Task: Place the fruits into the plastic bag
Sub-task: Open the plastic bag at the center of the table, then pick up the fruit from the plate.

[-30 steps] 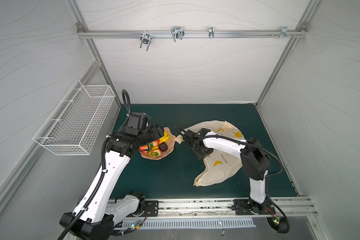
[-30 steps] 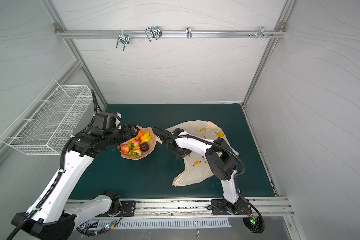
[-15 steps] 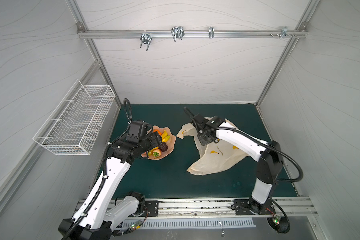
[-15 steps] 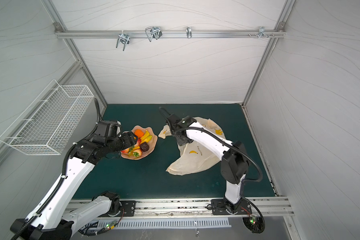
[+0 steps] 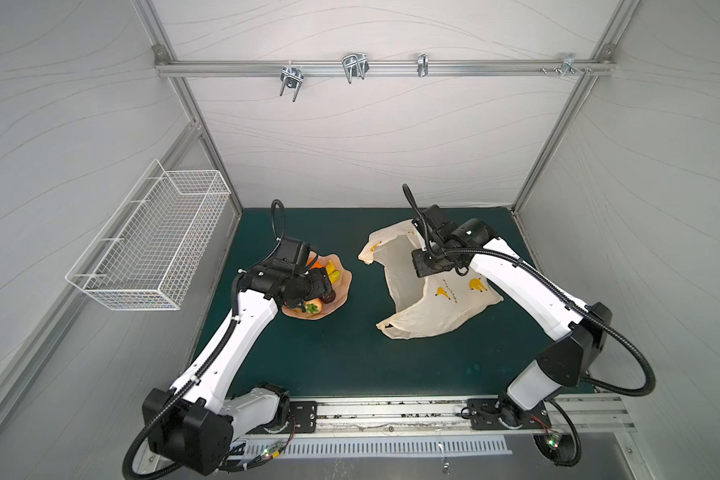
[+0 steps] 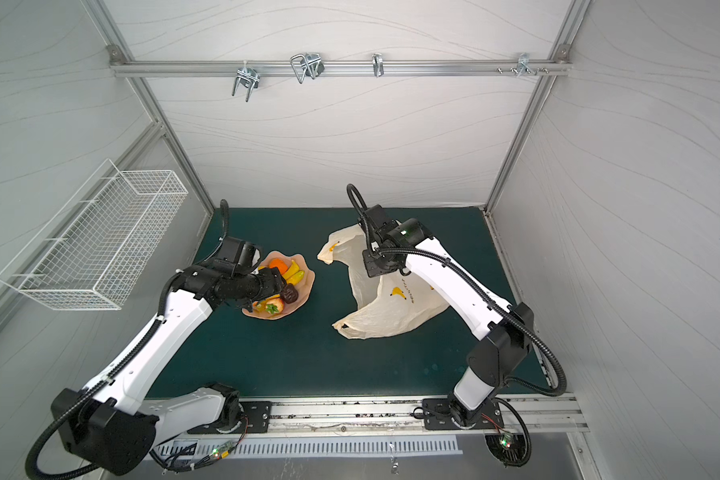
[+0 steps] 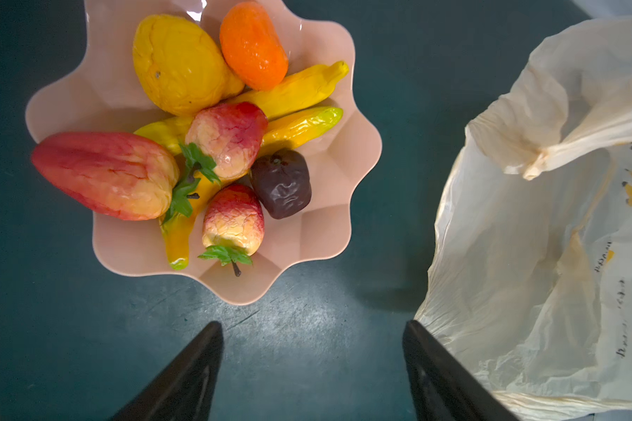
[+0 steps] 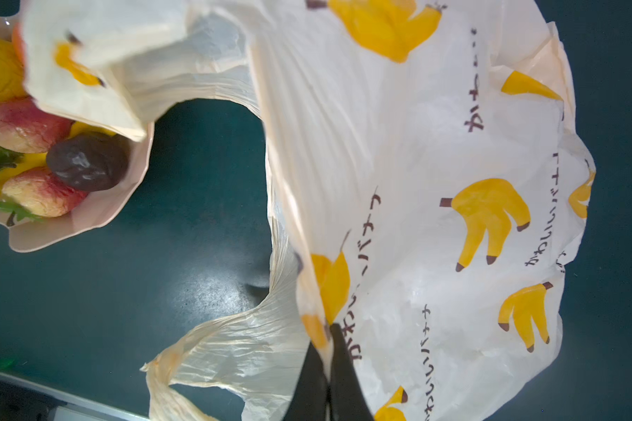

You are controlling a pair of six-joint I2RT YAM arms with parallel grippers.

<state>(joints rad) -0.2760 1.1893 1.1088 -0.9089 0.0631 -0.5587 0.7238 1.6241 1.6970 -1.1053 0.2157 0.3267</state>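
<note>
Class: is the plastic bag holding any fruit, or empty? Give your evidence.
Empty, as far as shows. The fruits lie in the pink dish, and the plastic bag shows only bare plastic inside.

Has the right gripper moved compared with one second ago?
Yes. The right gripper, shut on the plastic bag, has moved away from the pink plate, toward the right wall.

The left arm [image 5: 242, 332] reaches forward with its wrist tipped downward, and the left gripper [image 7: 312, 324] has its jaws spread wide. The right arm [image 5: 524, 291] stretches forward and inward. The right gripper [image 8: 332, 339] is clamped tight, pinching the plastic bag [image 8: 416, 164] at its fingertips.
</note>
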